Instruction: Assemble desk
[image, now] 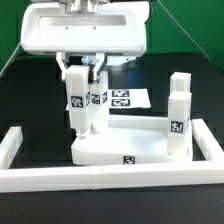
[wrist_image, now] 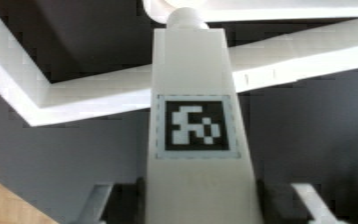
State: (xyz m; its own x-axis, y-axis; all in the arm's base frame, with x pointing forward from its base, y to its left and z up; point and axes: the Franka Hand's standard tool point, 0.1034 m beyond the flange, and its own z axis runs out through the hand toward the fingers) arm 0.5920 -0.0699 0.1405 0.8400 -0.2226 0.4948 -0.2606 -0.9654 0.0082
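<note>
Nearest the exterior camera we see the long white border frame (image: 110,177), a three-sided fence on the dark bench (image: 30,215). Just behind its front rail, the white tabletop (image: 125,147) lies flat, and we use it as our landmark.

We see the arm come straight down from above the tabletop's corner on the exterior view's left, its broad white wrist housing level and its gripper (image: 84,72) pointing down. The fingers (image: 72,73) clasp the top of a leg (image: 76,110) held over that corner, so the gripper is closed on it. In the wrist view this leg (wrist_image: 202,120) fills the middle, its tag facing the camera, with a fingertip showing on each side and the tabletop rim (wrist_image: 60,100) beyond.

We count one tabletop and four legs: the held one, a second leg (image: 97,108) just beside it, and two upright at the tabletop's far end on the exterior view's right. One marker board (image: 125,99) lies behind the tabletop.
</note>
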